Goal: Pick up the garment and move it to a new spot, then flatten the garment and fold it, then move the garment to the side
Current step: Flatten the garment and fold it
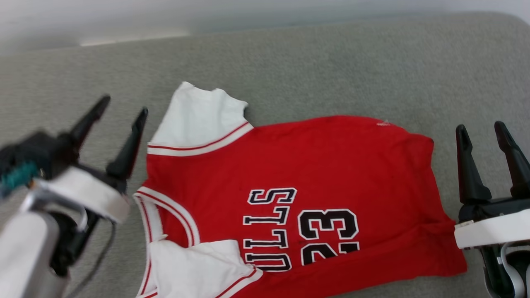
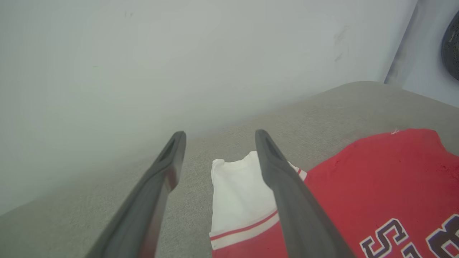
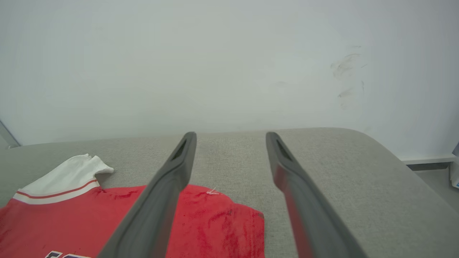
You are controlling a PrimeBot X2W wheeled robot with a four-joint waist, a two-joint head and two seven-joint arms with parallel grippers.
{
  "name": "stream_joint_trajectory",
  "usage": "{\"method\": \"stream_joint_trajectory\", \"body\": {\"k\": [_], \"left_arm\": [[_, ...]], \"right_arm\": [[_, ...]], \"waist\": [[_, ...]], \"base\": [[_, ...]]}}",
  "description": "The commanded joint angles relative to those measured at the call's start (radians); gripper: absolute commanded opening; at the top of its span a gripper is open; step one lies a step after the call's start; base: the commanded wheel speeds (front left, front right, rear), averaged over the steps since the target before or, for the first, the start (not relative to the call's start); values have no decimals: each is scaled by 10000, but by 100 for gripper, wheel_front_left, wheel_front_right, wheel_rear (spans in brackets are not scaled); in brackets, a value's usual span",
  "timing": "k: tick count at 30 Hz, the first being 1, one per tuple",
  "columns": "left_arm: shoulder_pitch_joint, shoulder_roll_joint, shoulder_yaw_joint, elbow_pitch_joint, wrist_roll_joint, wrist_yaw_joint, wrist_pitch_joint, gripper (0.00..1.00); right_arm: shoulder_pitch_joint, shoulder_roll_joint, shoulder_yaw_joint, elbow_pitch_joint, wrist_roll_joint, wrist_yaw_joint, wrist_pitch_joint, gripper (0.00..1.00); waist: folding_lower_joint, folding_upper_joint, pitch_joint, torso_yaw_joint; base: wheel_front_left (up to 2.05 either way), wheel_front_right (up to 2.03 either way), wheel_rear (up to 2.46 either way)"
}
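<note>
The garment (image 1: 314, 174) is a red jersey with white sleeves and black "BULLS 23" lettering, lying spread on a grey cushioned surface, collar toward the left and hem toward the right. Its far white sleeve (image 1: 198, 118) points up the head view; the near sleeve (image 1: 198, 267) is folded over the chest. My left gripper (image 1: 124, 104) hovers open just left of the far sleeve, holding nothing. My right gripper (image 1: 482, 128) stands open beside the hem's right edge, also holding nothing. The left wrist view has the garment (image 2: 373, 186) to the right of my fingers (image 2: 287, 193); the right wrist view has the garment (image 3: 79, 218) at lower left.
The grey cushioned surface (image 1: 331, 70) stretches wide behind and around the jersey, with a rounded far right corner (image 3: 376, 150). A pale wall (image 3: 215, 64) rises right behind it. A dark round object (image 2: 452, 43) sits at the upper right edge of the left wrist view.
</note>
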Motion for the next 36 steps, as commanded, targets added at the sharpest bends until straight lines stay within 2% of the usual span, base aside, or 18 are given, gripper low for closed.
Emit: {"method": "stream_joint_trajectory", "body": {"k": [1,4,10,17,22,29,31,36], "left_arm": [[-395,160,-109,74,-112,-115,330,100],[-1633,783,-453,214,-630,-331,1750,100],[-4097,1948,-1582,1033,-1846,-425,4708,100],[-5985,2672,-2643,2393,-3260,-427,8035,100],[-6608,2835,-2986,3297,-3665,-428,8937,100],[-6887,2787,-3393,4514,-3609,-428,8832,100],[-6772,2761,-3750,4579,-3726,-428,8842,0],[-6704,2696,-4140,4551,-3983,-429,8031,0]], "right_arm": [[-176,78,21,-2,-79,-7,-97,100],[-356,179,150,40,-123,-7,-253,100],[-689,400,335,195,-180,-7,-535,100],[-895,591,518,529,-187,-7,-853,100],[-958,691,613,782,-171,-7,-1022,100],[-1109,765,714,1012,-234,-7,-1158,100],[-1108,783,707,1046,-265,-7,-1183,100],[-1134,712,638,1100,-396,-7,-980,100]], "waist": [[-1,-1,513,-454],[-1,-1,952,-788],[-1,-1,1723,-1391],[-1,-1,2305,-1928],[-1,-1,2641,-2182],[-1,-1,2950,-2317],[-1,-1,2961,-2291],[-1,-1,2732,-2025]], "base": [[0,0,0],[0,0,0],[0,0,0],[0,0,0],[0,0,0],[0,0,0],[0,0,0],[0,0,0]]}}
